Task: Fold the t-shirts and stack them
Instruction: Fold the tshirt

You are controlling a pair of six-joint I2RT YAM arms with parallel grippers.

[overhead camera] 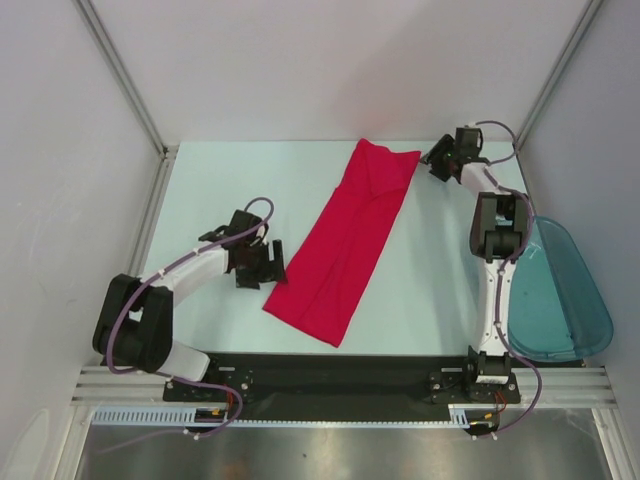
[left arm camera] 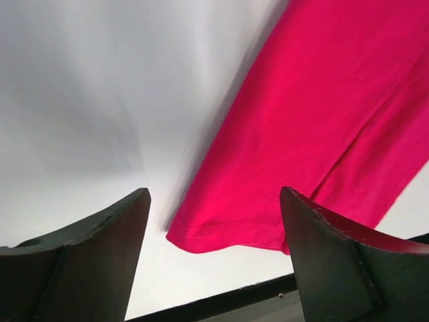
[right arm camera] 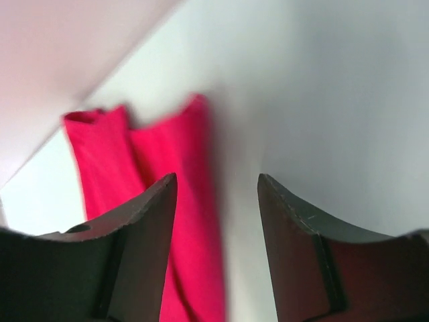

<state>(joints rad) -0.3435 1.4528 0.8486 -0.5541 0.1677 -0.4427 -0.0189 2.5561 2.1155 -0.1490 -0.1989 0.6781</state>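
One bright red t-shirt (overhead camera: 350,240) lies folded into a long narrow strip, running diagonally from the table's far middle toward the near left. My left gripper (overhead camera: 268,262) sits just left of the strip's near end, open and holding nothing; in its wrist view the shirt's hemmed corner (left arm camera: 221,231) shows between the spread fingers (left arm camera: 107,235). My right gripper (overhead camera: 436,160) hovers just right of the strip's far end, jaws apart and empty. In the right wrist view the shirt (right arm camera: 167,154) lies beyond the left finger (right arm camera: 144,221).
A translucent teal plastic bin (overhead camera: 555,295) rests at the table's right edge beside the right arm. White walls with metal posts close in the table on three sides. A black rail (overhead camera: 330,375) runs along the near edge.
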